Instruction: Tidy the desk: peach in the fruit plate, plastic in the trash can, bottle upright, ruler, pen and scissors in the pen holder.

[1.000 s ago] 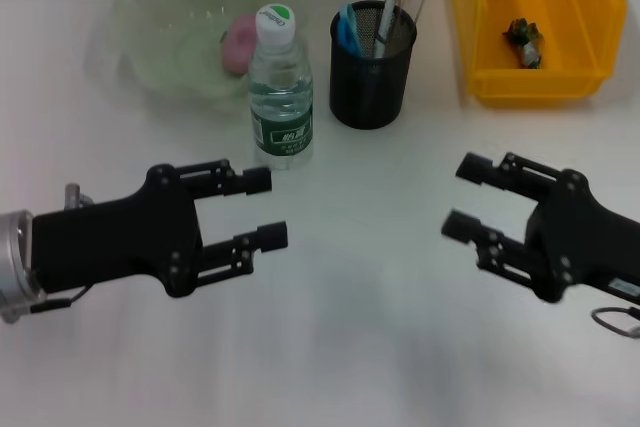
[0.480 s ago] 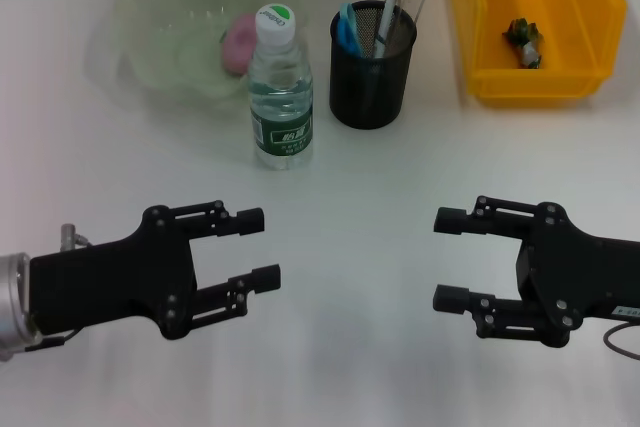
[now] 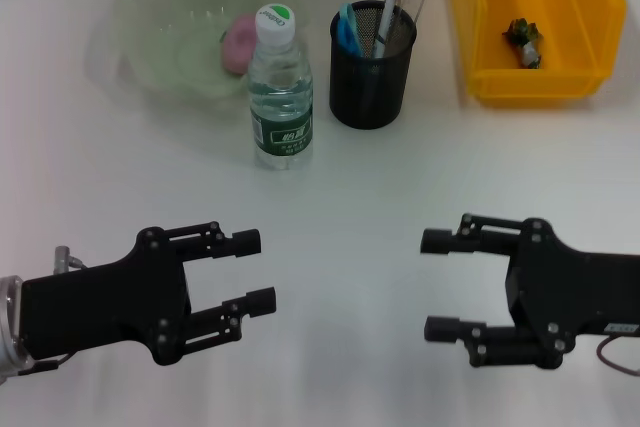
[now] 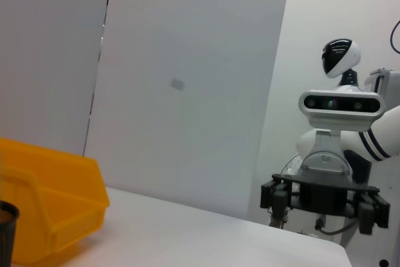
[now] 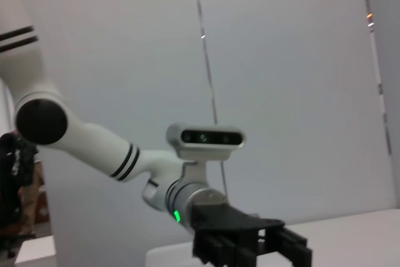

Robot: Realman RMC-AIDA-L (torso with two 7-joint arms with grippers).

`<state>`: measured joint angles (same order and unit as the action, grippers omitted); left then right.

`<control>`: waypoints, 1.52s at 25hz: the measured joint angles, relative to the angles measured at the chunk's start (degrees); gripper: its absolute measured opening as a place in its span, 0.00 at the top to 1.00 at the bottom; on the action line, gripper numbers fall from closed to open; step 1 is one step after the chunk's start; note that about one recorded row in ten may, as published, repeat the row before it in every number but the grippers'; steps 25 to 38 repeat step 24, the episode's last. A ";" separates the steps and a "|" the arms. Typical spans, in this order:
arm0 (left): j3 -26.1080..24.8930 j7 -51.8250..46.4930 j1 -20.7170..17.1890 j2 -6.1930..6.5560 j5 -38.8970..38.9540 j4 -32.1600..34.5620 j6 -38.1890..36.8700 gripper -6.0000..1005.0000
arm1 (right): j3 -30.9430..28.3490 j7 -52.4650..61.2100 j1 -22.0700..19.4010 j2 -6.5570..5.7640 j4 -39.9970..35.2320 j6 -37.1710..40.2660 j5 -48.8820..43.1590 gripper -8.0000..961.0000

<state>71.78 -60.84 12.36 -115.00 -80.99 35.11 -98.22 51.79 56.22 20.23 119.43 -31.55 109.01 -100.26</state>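
Desk tidied, as far as can be judged; nothing left loose.

One plate [image 3: 150, 22] holds one peach [image 3: 238, 44]; one bin [image 3: 470, 7] holds one plastic scrap [image 3: 524, 41]; one holder [image 3: 371, 72] is filled; one bottle [image 3: 280, 97] stands upright. Left gripper [image 3: 252, 269] and right gripper [image 3: 436, 285] are spread, empty, near the front edge.

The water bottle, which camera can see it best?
The head view. There the water bottle stands upright on the table between the green fruit plate and the black pen holder, cap and label plain to see. Neither wrist view shows the bottle at all.
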 joint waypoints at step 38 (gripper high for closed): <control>-0.20 -1.02 0.48 -0.05 -0.84 0.40 -0.71 0.43 | 1.21 -0.15 -0.47 0.01 -0.43 -2.84 -0.16 0.23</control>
